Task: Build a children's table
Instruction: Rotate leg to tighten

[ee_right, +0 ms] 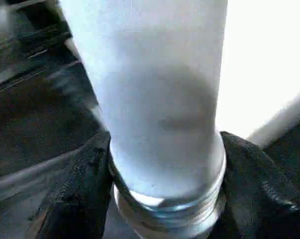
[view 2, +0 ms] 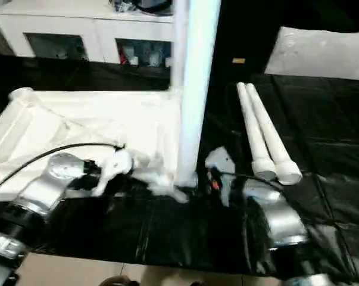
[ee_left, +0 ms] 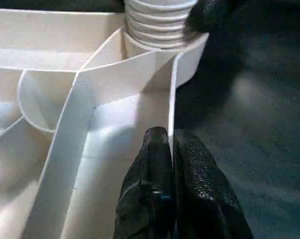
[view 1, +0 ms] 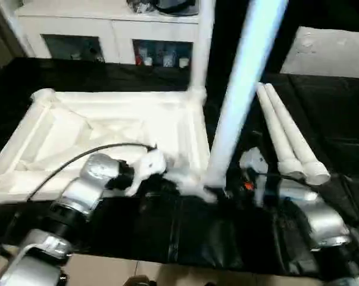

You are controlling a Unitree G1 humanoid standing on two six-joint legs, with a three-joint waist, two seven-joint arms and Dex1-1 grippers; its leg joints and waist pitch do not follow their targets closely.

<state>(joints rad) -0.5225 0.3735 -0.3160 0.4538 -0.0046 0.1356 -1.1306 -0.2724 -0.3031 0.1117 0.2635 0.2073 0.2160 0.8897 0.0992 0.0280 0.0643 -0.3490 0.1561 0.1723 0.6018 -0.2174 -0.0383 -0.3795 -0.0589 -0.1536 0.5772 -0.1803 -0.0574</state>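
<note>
One upturned tabletop (view 1: 108, 128) carried two upright legs (view 1: 239, 101); two spare legs (view 1: 286, 140) lay on the black desk (view 1: 322, 107). Left gripper (ee_left: 170, 144) pinched its rim; right gripper (ee_right: 164, 199) clasped one leg.

My big work table under its black crinkled cover (view 1: 322, 119) carries the white ribbed square plastic tabletop (view 1: 108, 131), underside up, and two loose white tapered tube legs (view 1: 286, 140) side by side.
</note>
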